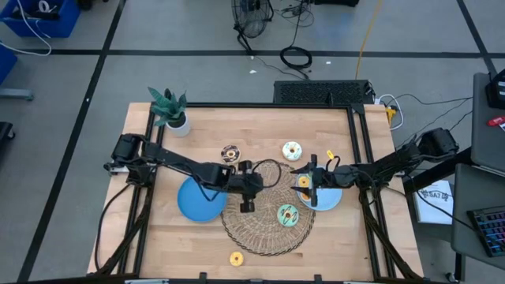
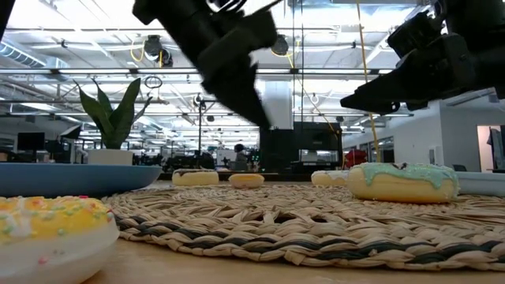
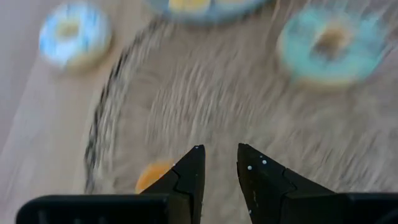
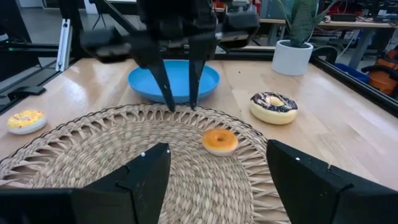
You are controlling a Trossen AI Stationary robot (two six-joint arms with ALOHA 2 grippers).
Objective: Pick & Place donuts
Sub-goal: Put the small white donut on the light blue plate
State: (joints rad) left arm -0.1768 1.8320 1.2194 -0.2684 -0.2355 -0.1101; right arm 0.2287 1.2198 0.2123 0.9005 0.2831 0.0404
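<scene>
You are reaching with the left gripper [image 4: 179, 102], fingers narrowly apart and empty, above the mat [image 4: 93, 155] toward the orange donut [image 4: 219, 140] lying on it; next, lower astride it.

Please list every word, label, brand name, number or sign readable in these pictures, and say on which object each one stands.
None can be read.
White paper beside the table's right edge: print too small to read.
Donuts, blue plate, woven mat: no text visible.
</scene>
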